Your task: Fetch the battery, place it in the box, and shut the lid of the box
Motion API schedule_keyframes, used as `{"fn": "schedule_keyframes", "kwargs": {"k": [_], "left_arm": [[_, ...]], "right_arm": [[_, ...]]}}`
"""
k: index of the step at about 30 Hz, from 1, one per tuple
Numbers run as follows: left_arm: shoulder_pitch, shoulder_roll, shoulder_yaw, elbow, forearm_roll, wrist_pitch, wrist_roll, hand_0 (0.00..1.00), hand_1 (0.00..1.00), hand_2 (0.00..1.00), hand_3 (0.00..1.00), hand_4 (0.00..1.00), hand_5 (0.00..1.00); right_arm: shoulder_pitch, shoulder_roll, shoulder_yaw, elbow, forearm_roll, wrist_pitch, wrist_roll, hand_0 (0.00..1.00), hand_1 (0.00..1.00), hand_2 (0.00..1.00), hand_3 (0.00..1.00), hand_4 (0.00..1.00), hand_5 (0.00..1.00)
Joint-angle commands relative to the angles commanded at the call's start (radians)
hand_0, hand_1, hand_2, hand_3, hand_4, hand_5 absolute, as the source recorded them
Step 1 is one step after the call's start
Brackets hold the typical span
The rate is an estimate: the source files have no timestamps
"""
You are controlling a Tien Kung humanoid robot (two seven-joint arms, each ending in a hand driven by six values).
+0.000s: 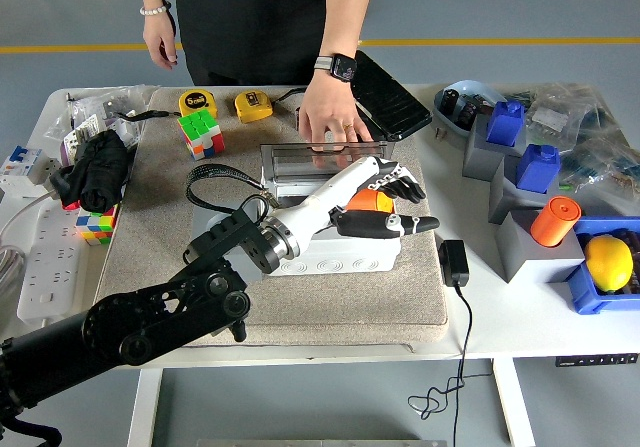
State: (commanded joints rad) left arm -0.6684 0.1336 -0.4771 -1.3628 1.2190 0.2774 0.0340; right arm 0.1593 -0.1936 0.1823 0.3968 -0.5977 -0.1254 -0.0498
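Head view
Left hand: above the white box, fingers spread apart, holding nothing.
Battery: orange, inside the box, partly hidden under the hand.
Lid: standing up at the box's back edge.
Person's hand: resting on the lid's top edge.

white plastic box, clear glossy lid, rough mat.
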Motion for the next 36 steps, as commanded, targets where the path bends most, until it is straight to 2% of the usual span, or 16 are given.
{"fn": "schedule_keyframes", "kwargs": {"k": [6, 11, 17, 23, 28, 36], "left_arm": [[-0.003, -0.004, 0.016, 0.028, -0.006, -0.001, -0.002, 0.675, 0.663, 0.616, 0.57, 0.998, 0.542], [-0.001, -0.002, 0.018, 0.046, 0.04, 0.006, 0.003, 0.675, 0.663, 0.616, 0.57, 0.998, 0.542], [0.008, 0.017, -0.004, 0.043, 0.106, 0.015, 0.013, 0.676, 0.663, 0.614, 0.569, 0.998, 0.535], [0.024, 0.033, -0.028, 0.025, 0.109, 0.014, 0.01, 0.662, 0.651, 0.609, 0.567, 0.998, 0.529], [0.036, 0.045, -0.03, 0.037, 0.113, 0.01, 0.02, 0.651, 0.644, 0.606, 0.565, 0.998, 0.53], [0.06, 0.078, -0.031, 0.056, 0.118, 0.007, 0.023, 0.643, 0.639, 0.602, 0.565, 0.998, 0.53]], "right_arm": [[0.0, 0.0, -0.001, 0.001, 0.0, 0.0, 0.0, 0.602, 0.62, 0.599, 0.545, 0.926, 0.45], [0.0, 0.0, 0.002, 0.002, -0.003, 0.0, 0.0, 0.602, 0.62, 0.599, 0.545, 0.926, 0.45], [-0.001, -0.001, 0.012, 0.007, -0.014, 0.0, 0.0, 0.602, 0.621, 0.6, 0.543, 0.925, 0.451], [-0.003, 0.0, 0.011, 0.007, -0.013, -0.001, 0.001, 0.602, 0.621, 0.601, 0.544, 0.927, 0.449], [-0.001, 0.001, 0.012, 0.008, -0.013, -0.001, 0.002, 0.602, 0.621, 0.602, 0.544, 0.926, 0.45], [-0.003, 0.001, 0.015, 0.007, -0.012, -0.001, 0.003, 0.602, 0.621, 0.602, 0.543, 0.925, 0.451]]}}
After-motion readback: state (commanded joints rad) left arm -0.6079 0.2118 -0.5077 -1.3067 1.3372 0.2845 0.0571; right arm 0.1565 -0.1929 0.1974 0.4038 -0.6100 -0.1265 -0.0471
